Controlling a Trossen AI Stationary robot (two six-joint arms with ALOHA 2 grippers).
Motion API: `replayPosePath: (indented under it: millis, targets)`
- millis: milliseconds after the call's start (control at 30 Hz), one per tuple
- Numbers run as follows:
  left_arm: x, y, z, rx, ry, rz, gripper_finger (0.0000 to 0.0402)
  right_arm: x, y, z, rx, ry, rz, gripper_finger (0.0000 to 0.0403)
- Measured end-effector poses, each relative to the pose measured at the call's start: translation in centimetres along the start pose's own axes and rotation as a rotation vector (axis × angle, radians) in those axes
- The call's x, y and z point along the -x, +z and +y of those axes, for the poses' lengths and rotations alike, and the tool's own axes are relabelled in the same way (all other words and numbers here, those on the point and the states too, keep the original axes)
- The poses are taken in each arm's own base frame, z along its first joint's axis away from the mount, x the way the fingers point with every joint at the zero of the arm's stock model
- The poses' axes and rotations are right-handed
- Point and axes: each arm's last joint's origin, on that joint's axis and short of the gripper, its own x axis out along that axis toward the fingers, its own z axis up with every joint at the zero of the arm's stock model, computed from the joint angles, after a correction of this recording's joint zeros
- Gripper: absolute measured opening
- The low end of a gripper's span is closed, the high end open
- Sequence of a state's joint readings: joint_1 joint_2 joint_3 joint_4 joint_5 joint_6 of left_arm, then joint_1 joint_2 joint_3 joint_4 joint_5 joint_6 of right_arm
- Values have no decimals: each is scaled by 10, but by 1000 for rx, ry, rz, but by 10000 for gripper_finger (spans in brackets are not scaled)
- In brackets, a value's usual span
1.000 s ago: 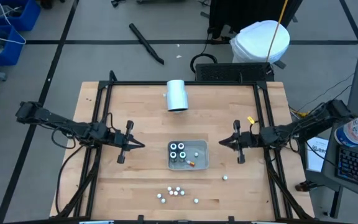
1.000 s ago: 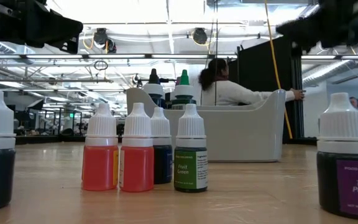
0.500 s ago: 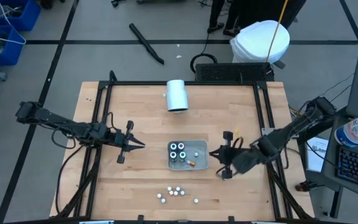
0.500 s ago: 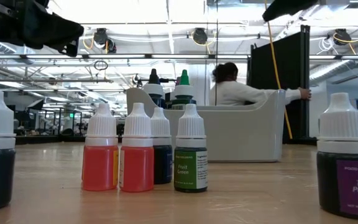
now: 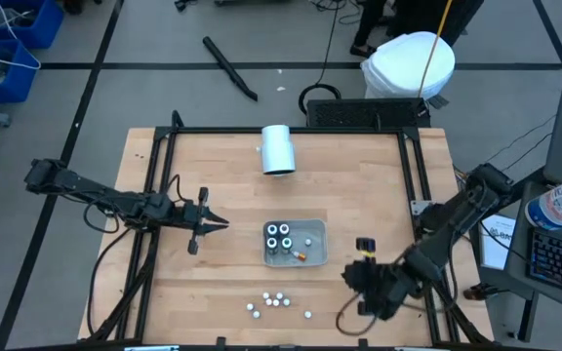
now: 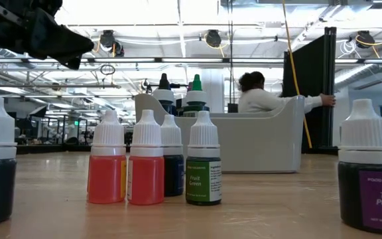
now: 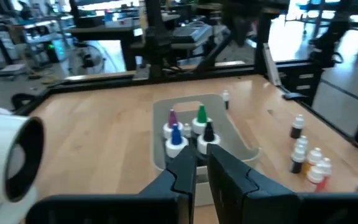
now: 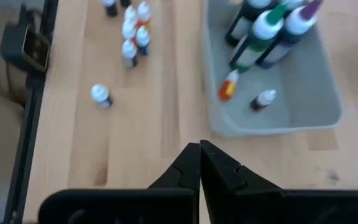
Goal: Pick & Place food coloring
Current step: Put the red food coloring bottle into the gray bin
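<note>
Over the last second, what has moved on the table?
The right claw swung from beside the tray toward the table's front edge, shut and empty. The left claw opened slightly, in place left of the tray. The single bottle right of the tray is now hidden under the right arm. Tray and front bottles stayed put.

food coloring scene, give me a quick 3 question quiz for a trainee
1. True or false: the grey tray holds four upright bottles.
2. Which gripper is nearer the loose bottles at the table's front? A) left gripper B) right gripper
3. How does the orange-tipped bottle in the tray sit?

Key
1. True: four stand clustered at one end.
2. B: it hangs over the front right of the table; the left gripper waits left of the tray.
3. On its side, on the tray floor.
</note>
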State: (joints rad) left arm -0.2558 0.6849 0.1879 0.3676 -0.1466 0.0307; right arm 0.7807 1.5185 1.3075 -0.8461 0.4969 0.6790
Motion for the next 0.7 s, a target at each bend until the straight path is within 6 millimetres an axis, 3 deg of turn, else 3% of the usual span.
replayPosePath:
  millis: [200, 467, 700]
  targets:
    - [0, 0, 0, 1, 12, 0, 47, -1, -10, 16, -68, 18, 17, 20]
    - [0, 0, 0, 2, 12, 1, 47, 0, -13, 19, -24, 26, 16, 117]
    - [0, -1, 0, -14, 12, 13, 47, -24, -29, 11, -14, 34, 75, 169]
